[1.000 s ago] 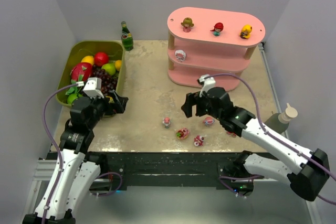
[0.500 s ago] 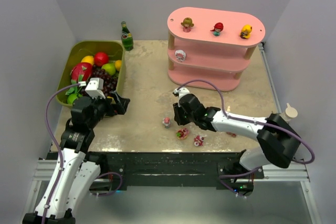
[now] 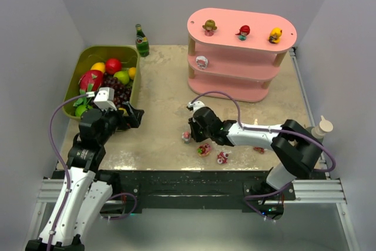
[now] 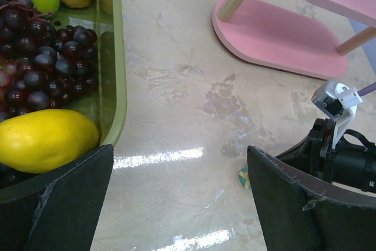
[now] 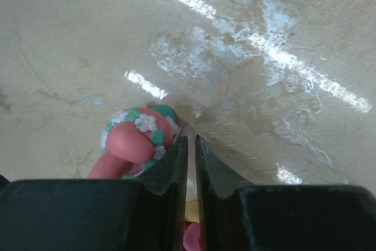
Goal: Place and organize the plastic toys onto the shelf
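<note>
Three plastic toys (image 3: 210,26) stand on the top board of the pink shelf (image 3: 226,19), and a round one (image 3: 201,62) sits on the middle board. More toys (image 3: 204,149) lie on the table in front. My right gripper (image 3: 191,130) is down at the leftmost, a pink toy (image 3: 186,137). In the right wrist view the gripper (image 5: 191,138) is closed to a thin slit. The toy's flower-wreathed head (image 5: 138,139) presses against the outside of the left finger, and a pink and cream bit shows in the slit. My left gripper (image 4: 182,204) hangs wide open, holding nothing.
An olive bin (image 3: 88,57) of toy fruit sits at the left, next to my left gripper (image 3: 134,116). A green bottle (image 3: 141,40) stands at the back. A beige bottle (image 3: 320,130) is at the right edge. A small green-and-yellow piece (image 4: 242,177) of the pink toy shows in the left wrist view.
My right gripper has swung left from in front of the shelf down to the pink toy, and its jaws have closed from wide open to a slit. The left arm has not moved.
</note>
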### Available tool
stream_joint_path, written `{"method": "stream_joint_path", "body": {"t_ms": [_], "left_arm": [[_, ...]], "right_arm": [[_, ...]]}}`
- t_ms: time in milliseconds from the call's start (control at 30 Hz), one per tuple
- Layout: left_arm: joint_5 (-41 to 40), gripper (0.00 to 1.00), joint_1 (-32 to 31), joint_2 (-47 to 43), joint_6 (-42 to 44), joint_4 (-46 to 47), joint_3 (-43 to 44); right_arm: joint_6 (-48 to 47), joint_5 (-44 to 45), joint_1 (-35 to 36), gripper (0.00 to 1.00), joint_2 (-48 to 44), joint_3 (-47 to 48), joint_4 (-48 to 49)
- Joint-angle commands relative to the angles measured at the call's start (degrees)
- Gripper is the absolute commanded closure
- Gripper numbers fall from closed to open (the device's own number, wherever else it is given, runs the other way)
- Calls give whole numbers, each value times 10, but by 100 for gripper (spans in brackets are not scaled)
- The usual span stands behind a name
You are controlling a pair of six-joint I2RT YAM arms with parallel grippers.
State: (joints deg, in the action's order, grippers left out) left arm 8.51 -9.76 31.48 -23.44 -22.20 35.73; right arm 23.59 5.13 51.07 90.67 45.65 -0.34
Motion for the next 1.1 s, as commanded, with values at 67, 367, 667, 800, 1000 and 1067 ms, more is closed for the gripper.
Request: {"method": "stream_joint_path", "body": {"t_ms": [67, 367, 667, 800, 1000, 1067], "left_arm": [[-6, 0, 4, -3, -6, 3, -4], [-8, 0, 4, -6, -6, 3, -4], [-9, 1, 4, -7, -6, 2, -4], [-10, 1, 3, -7, -6, 2, -4], [-10, 0, 4, -5, -6, 1, -4], [-10, 1, 4, -4, -6, 1, -2]], "right_arm": [[17, -16, 25, 87, -5, 13, 40], [43, -28, 46, 88, -16, 13, 16], [11, -49, 89, 88, -15, 16, 27], [27, -29, 98, 88, 4, 30, 9], [27, 34, 126, 74, -31, 34, -50], [6, 40, 137, 62, -47, 34, -58]]}}
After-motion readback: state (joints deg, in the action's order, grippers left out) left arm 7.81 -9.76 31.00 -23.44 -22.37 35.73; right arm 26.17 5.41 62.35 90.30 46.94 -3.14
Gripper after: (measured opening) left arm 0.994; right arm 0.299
